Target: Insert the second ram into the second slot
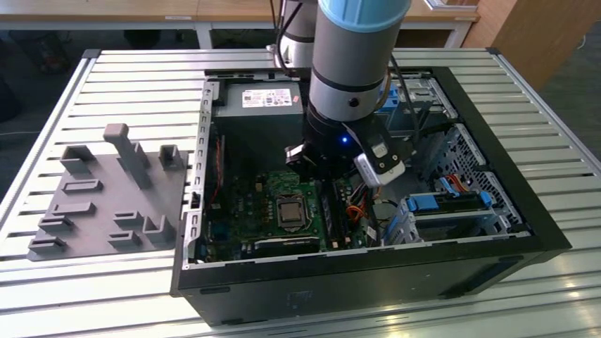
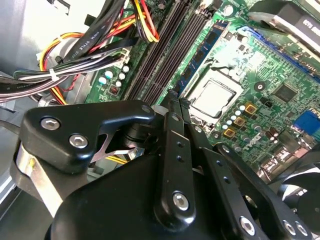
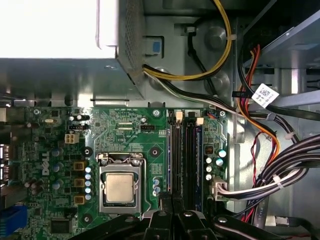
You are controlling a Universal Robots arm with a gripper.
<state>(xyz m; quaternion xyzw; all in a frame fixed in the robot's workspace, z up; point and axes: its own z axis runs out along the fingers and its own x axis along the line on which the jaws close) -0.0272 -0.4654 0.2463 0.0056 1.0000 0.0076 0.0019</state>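
The computer case (image 1: 367, 264) lies open on the slatted table, and my arm's wrist (image 1: 343, 134) reaches down into it over the motherboard. Both wrist views show my gripper (image 2: 174, 102) (image 3: 167, 197) just above one end of the ram slots (image 3: 186, 160) (image 2: 160, 55), next to the CPU socket (image 3: 120, 187). Its fingers stand shut, tip against tip, with nothing visible between them. A blue-green stick with dark chips (image 2: 207, 47) stands seated in the slot closest to the socket. I cannot tell whether it is the second ram.
Bundled cables (image 3: 280, 175) run beside the slots on the side away from the socket. The power supply (image 1: 258, 102) fills the case's far end, and drive bays with blue tabs (image 1: 446, 208) sit at the exterior view's right. A grey holder fixture (image 1: 103, 197) lies on the table at the exterior view's left.
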